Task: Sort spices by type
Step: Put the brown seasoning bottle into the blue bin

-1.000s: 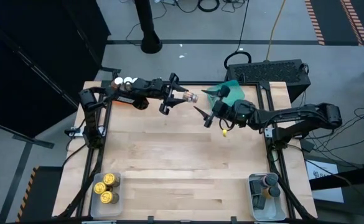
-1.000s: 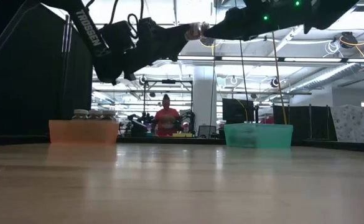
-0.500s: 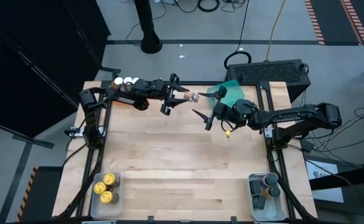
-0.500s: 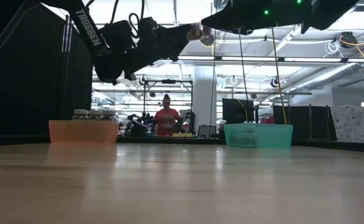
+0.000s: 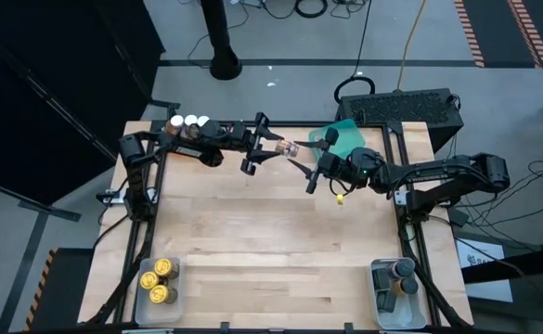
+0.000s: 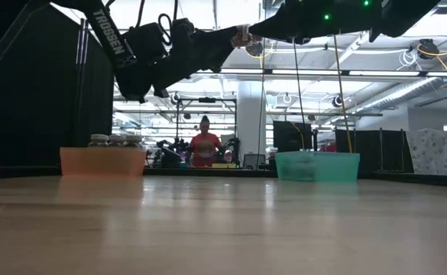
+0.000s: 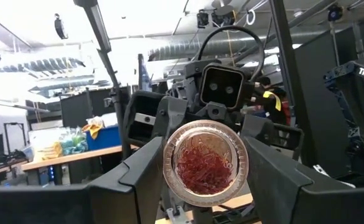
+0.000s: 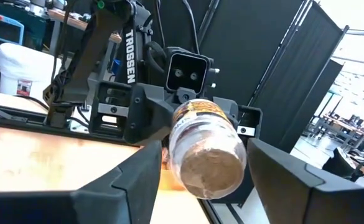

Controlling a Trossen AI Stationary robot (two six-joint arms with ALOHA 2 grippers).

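A small clear spice jar (image 5: 288, 147) with reddish strands inside and a gold label is held in the air over the far middle of the table. My left gripper (image 5: 276, 148) is shut on it. My right gripper (image 5: 301, 154) is open and faces it from the table's right. The right fingers stand on either side of the jar's free end (image 8: 208, 167); I cannot tell whether they touch it. In the low view the jar (image 6: 242, 35) hangs high above the tabletop. My left gripper pinches the jar between its two fingers, one on each side of the round wall (image 7: 169, 165). It comes level from the table's left. The jar lies level with its axis along the fingers, its free end pointing at the right gripper. It is lifted clear.
An orange tray (image 6: 102, 162) with white-topped jars (image 5: 190, 121) sits at the far left, and a teal tray (image 5: 342, 133) at the far right. A clear tray of gold jars (image 5: 158, 281) sits near left, one with dark jars (image 5: 396, 280) near right. A person stands beyond the table.
My right gripper has stayed in about the same place and narrowed its opening; its open fingers now flank the jar's free end. My left gripper has kept the jar in about the same place.
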